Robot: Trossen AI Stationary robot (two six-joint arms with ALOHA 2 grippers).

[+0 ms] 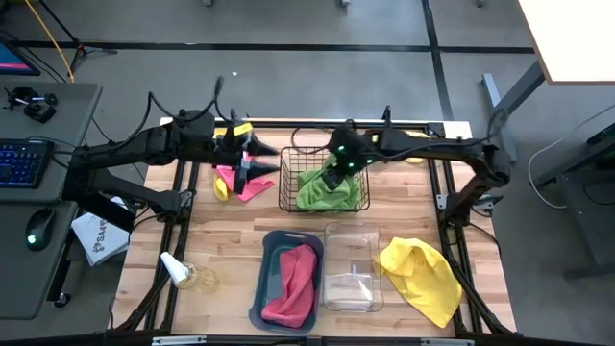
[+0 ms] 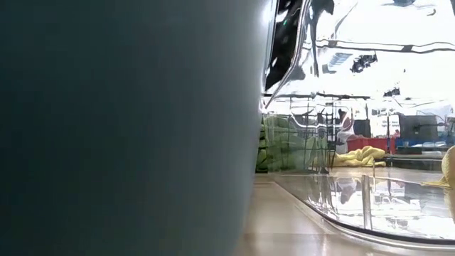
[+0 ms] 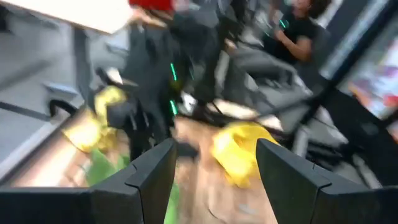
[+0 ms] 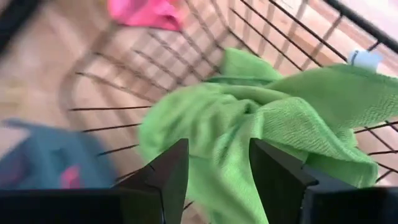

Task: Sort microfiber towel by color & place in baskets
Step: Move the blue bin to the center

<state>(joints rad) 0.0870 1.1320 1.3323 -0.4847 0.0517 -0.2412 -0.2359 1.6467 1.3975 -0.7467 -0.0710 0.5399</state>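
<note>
The right claw hangs wide over the green towel in the black wire basket. The left claw, wide too, hangs high above the pink towel on the desk.

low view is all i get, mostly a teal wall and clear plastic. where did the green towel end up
Observer: The green towel lies in the black wire basket.
Operator: is the right gripper holding it
Observer: No, the right gripper is above it, jaws open and empty.
Operator: any pink sorted yet
Observer: One pink towel is in the teal bin; another pink towel sits on the table below the left gripper.
</note>
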